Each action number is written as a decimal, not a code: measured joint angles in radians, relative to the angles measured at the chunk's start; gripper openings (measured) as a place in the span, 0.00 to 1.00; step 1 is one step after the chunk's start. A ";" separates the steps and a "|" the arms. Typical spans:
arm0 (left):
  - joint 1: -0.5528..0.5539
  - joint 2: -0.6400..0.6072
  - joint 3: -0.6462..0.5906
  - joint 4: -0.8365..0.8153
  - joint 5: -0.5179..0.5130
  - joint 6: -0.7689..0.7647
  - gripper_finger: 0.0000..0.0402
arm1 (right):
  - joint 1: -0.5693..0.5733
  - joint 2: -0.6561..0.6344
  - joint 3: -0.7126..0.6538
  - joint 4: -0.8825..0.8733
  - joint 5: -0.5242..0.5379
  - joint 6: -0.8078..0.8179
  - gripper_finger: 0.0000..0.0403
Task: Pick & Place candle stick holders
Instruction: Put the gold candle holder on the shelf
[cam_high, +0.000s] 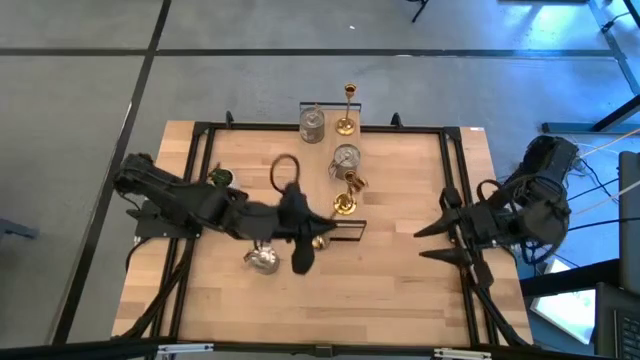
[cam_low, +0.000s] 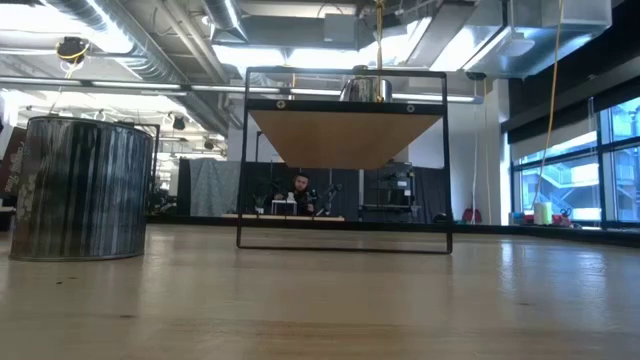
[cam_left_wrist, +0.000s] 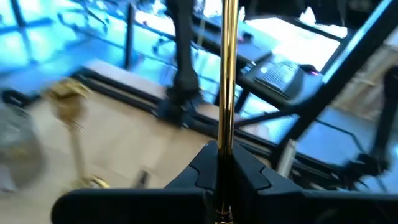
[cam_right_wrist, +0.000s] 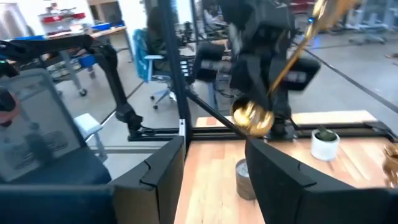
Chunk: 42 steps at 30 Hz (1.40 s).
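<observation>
My left gripper (cam_high: 312, 238) is over the middle of the table, shut on a slim gold candlestick (cam_right_wrist: 292, 53) that it holds up off the wood. A second gold candlestick (cam_high: 345, 200) stands just beyond it, with a squat silver holder (cam_high: 345, 158) behind that. Another silver holder (cam_high: 262, 258) sits near the left arm. A gold candlestick (cam_high: 347, 110) and a silver holder (cam_high: 312, 125) stand on a raised shelf at the far edge. My right gripper (cam_high: 428, 242) hangs open at the table's right side, with nothing between its fingers. My left gripper pinches the gold candlestick's thin stem (cam_left_wrist: 227, 134) between its two fingers (cam_left_wrist: 249, 168), which lie across the stem. The fingers come roughly level from the table's left. The candlestick is tilted and lifted clear of the table, its round base (cam_right_wrist: 252, 117) the lower end.
A small white pot with a green plant (cam_high: 220, 177) stands at the left, and a dark cable loop (cam_high: 285, 172) sticks out from the left arm's wrist. A thin black wire frame (cam_high: 345, 228) lies under the left gripper. Black rails (cam_high: 455, 200) border the table. A person sits far behind the table (cam_low: 300, 185).
</observation>
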 joint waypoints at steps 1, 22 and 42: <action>0.009 -0.011 0.000 -0.003 -0.006 0.014 0.02 | 0.015 -0.001 -0.010 -0.002 0.027 0.016 0.43; 0.283 -0.058 0.000 -0.084 0.092 0.138 0.02 | 0.335 -0.030 -0.290 0.099 0.611 0.368 0.43; 0.486 -0.138 -0.283 0.241 0.217 0.195 0.02 | 0.334 -0.076 -0.319 0.099 0.651 0.416 0.43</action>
